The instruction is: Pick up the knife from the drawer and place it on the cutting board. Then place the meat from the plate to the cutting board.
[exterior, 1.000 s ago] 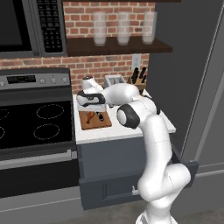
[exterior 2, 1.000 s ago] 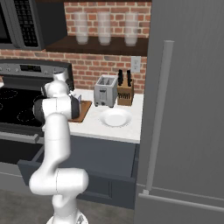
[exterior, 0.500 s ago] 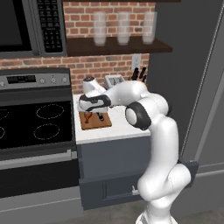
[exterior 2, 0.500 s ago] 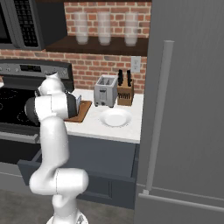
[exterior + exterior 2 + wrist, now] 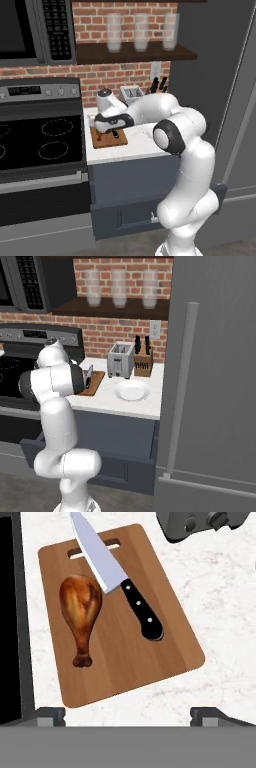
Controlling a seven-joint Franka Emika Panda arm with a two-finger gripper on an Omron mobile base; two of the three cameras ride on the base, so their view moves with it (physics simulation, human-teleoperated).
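In the hand view the wooden cutting board (image 5: 170, 647) lies on the pale counter. The meat (image 5: 80, 607), a brown drumstick, rests on its left half with the bone end toward me. The knife (image 5: 125, 592) lies diagonally beside it, with its black handle on the board and the silver blade running past the board's slotted end. My gripper (image 5: 130, 716) hangs open above the board's near edge, with nothing between its fingers. From the left base view, the gripper (image 5: 107, 132) hovers just over the board (image 5: 108, 141). The white plate (image 5: 132, 390) sits bare to the board's right. The drawer (image 5: 30, 448) stands pulled out below the counter.
A toaster (image 5: 120, 359) and a knife block (image 5: 143, 358) stand at the back of the counter. The black stove (image 5: 40, 140) borders the board on the left. A tall grey fridge (image 5: 215, 381) closes off the right side. Glasses line the shelf above.
My elbow has swung out to the right and the hand has shifted slightly over the board. The jaws have stayed open.
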